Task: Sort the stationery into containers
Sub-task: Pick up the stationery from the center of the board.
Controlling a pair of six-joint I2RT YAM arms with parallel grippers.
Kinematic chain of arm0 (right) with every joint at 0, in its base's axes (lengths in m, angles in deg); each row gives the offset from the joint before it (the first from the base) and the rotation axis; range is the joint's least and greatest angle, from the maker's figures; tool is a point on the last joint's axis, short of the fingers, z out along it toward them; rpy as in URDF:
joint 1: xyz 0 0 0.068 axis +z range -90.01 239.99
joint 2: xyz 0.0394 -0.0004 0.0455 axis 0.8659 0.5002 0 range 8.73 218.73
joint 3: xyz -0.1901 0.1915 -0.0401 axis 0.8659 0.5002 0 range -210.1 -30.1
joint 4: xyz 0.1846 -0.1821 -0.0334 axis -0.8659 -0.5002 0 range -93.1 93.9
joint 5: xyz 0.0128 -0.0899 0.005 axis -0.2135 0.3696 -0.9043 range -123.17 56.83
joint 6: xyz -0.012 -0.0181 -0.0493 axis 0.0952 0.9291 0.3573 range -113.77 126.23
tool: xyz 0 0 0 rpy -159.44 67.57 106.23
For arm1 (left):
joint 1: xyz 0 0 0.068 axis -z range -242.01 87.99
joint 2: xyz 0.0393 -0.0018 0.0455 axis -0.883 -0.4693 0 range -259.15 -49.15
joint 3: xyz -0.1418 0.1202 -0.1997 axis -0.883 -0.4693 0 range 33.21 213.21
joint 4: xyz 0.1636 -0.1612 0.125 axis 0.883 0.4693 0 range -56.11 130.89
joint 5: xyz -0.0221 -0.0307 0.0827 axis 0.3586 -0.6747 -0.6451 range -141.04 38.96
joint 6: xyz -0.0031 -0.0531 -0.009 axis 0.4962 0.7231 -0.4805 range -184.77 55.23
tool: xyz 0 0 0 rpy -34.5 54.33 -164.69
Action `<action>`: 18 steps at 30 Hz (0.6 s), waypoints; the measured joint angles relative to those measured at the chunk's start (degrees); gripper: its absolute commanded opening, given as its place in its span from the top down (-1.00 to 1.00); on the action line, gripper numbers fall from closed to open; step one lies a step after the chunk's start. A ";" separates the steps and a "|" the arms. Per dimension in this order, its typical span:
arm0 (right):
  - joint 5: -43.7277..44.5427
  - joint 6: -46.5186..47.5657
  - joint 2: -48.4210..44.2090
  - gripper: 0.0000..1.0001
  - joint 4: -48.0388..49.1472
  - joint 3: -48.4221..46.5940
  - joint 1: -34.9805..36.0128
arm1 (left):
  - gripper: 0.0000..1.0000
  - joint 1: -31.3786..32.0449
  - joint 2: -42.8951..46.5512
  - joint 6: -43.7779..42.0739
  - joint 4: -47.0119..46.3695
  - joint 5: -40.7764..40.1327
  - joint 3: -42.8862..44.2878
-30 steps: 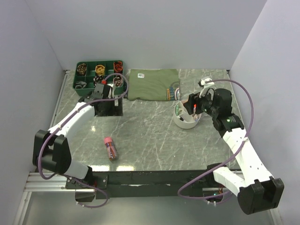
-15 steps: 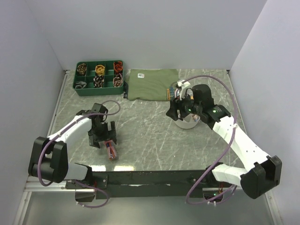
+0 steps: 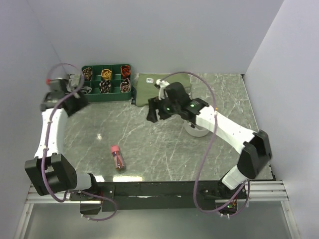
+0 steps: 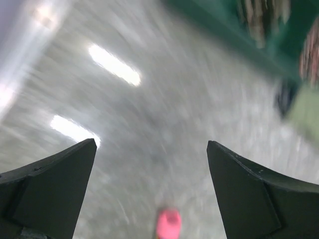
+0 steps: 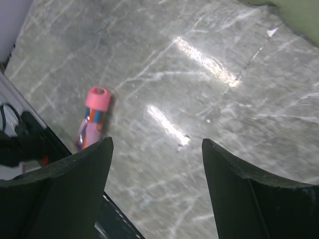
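The right arm [image 3: 209, 117] hides most of the white organiser [image 3: 198, 132], right of the tabletop's middle, so its compartments and contents cannot be told. It also covers much of the olive cloth [image 3: 142, 92]. The left wrist view is smeared by motion: the green tray [image 4: 224, 30] is only a blur, and the pink-capped tube [image 4: 168, 224] is cut off by the bottom edge, its contents unreadable

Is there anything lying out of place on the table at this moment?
Yes: the tube lies on its side, alone near the front edge of the table, apart from the organiser. Nothing looks spilled or damaged.
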 measured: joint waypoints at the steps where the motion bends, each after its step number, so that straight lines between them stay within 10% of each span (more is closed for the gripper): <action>1: 0.92 -1.46 1.57 -0.61 0.00 -1.64 0.70 | -0.99 -2.51 -0.11 -0.11 -0.76 -0.74 1.33; 18: 13.66 -9.64 18.73 -0.70 -4.04 -13.46 22.93 | -0.99 -9.53 20.04 -8.63 2.25 -2.27 -8.83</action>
